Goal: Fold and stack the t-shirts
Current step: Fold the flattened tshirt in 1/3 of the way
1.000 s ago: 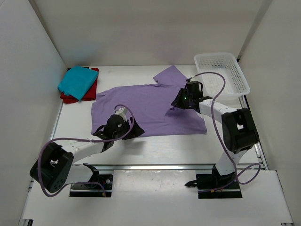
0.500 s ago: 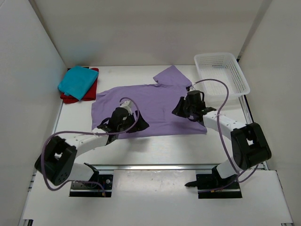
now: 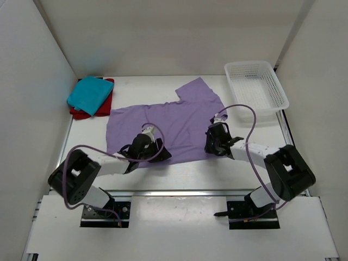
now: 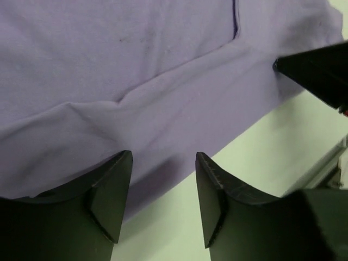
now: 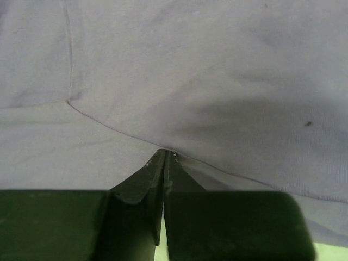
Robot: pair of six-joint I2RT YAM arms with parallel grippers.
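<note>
The lavender t-shirt [image 3: 168,117] lies spread across the middle of the table, with one sleeve pointing to the far right. My left gripper [image 3: 157,151] is open at the shirt's near hem. In the left wrist view its jaws [image 4: 163,163] straddle the hem edge, with cloth [image 4: 136,81] ahead and bare table below. My right gripper [image 3: 213,142] is shut on a pinch of the lavender cloth near the shirt's near right edge. The cloth [image 5: 190,70] drapes over its closed tips [image 5: 165,153]. The folded teal t-shirt [image 3: 89,94] lies on the red t-shirt [image 3: 80,113] at the far left.
A white lattice basket [image 3: 255,87] stands at the far right, next to the shirt's sleeve. White walls close in the left, right and back of the table. The right gripper's black body shows in the left wrist view [image 4: 321,70].
My right gripper has moved toward the near edge, dragging the shirt's right side with it; the near right corner has drawn in. My left gripper has barely moved at the near hem.
</note>
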